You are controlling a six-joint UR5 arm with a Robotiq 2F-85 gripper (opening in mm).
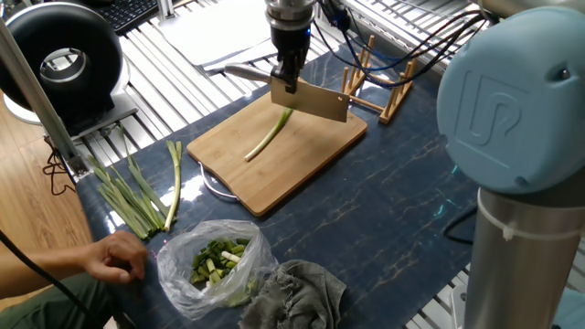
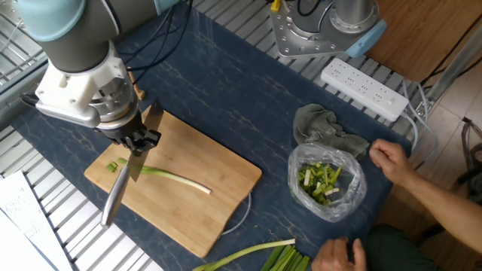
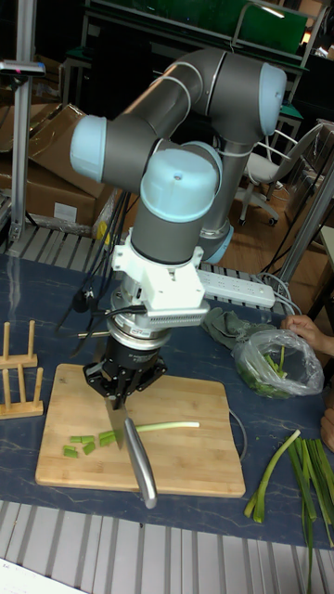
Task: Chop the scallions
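One scallion stalk [image 2: 170, 177] lies on the wooden cutting board [image 2: 197, 212], white end toward the bag side. Short cut bits [image 2: 114, 165] lie at its green end and also show as green bits [image 3: 82, 444] in the tall view. My gripper [image 2: 138, 140] is shut on a knife [image 2: 129, 175], whose blade stands edge-down across the green end of the stalk, with the steel handle [image 3: 141, 471] sticking out toward the board's edge. From the opposite side, the gripper [image 1: 291, 80] holds the blade [image 1: 315, 102] above the scallion [image 1: 268, 137]; contact is unclear.
A bundle of long uncut stalks [image 1: 135, 196] lies off the board. A clear bag of chopped greens [image 1: 216, 260] sits beside a grey rag [image 1: 300, 291] and a person's hands [image 2: 390, 159]. A wooden rack [image 1: 382, 84] stands behind the board, a power strip [image 2: 366, 90] at the table edge.
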